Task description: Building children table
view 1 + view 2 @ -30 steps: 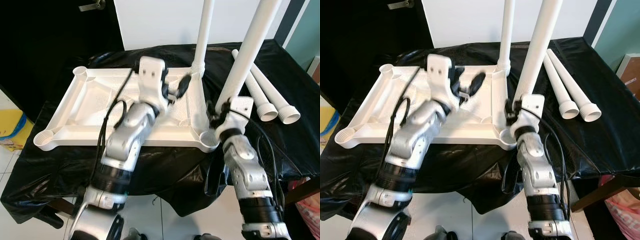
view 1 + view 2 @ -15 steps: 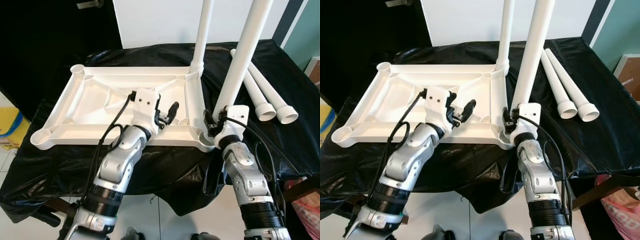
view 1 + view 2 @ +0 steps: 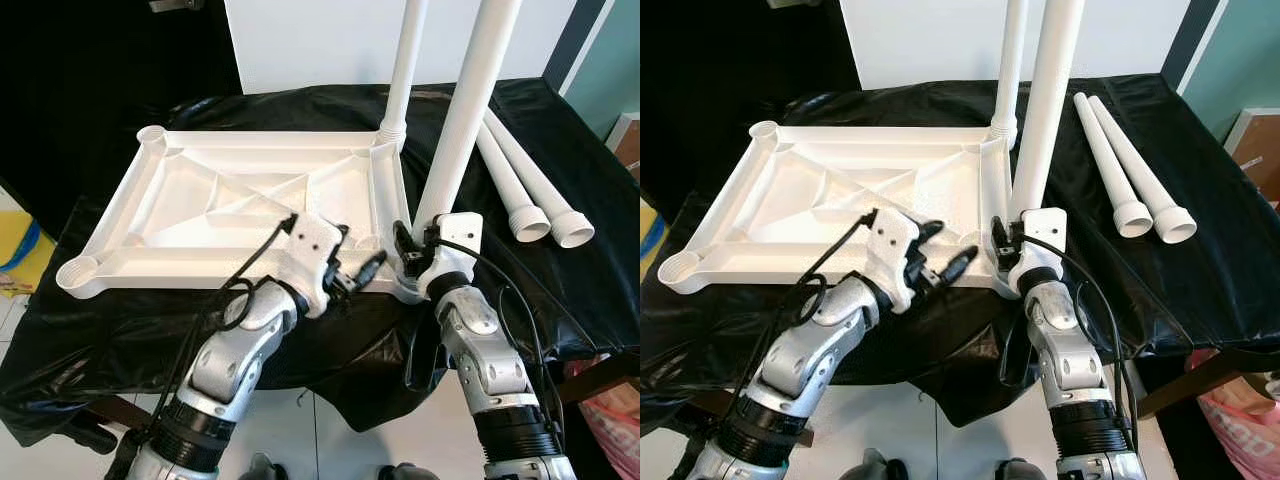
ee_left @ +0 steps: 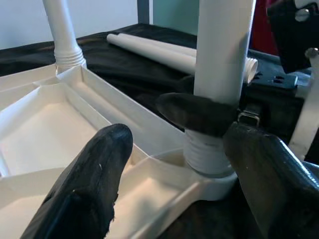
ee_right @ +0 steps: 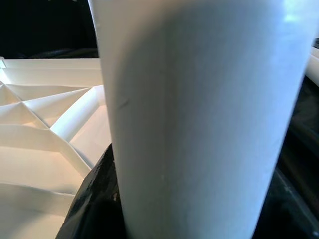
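Second leg going in; two of four still to fit.

Upturned white tabletop (image 3: 240, 200) flat on black-draped work surface (image 3: 560, 270), ribbed underside up. Far leg (image 3: 405, 70) upright at far right corner socket, looks seated. Near leg (image 3: 465, 110) upright with threaded foot in near right corner socket (image 4: 212, 177); whether fully home, cannot tell. Right gripper (image 3: 415, 250) clamped round near leg just above socket, black fingers (image 5: 94, 199) hugging tube. Left gripper (image 3: 365, 272) spread wide and empty, just beside same corner, fingers (image 4: 94, 174) straddling base of near leg without touching. Two spare legs (image 3: 1130, 165) lying side by side on cloth, off to right of tabletop. Left-hand sockets (image 3: 80, 272) both bare. Probably about halfway: near leg to finish, then two more, then flipping upright.
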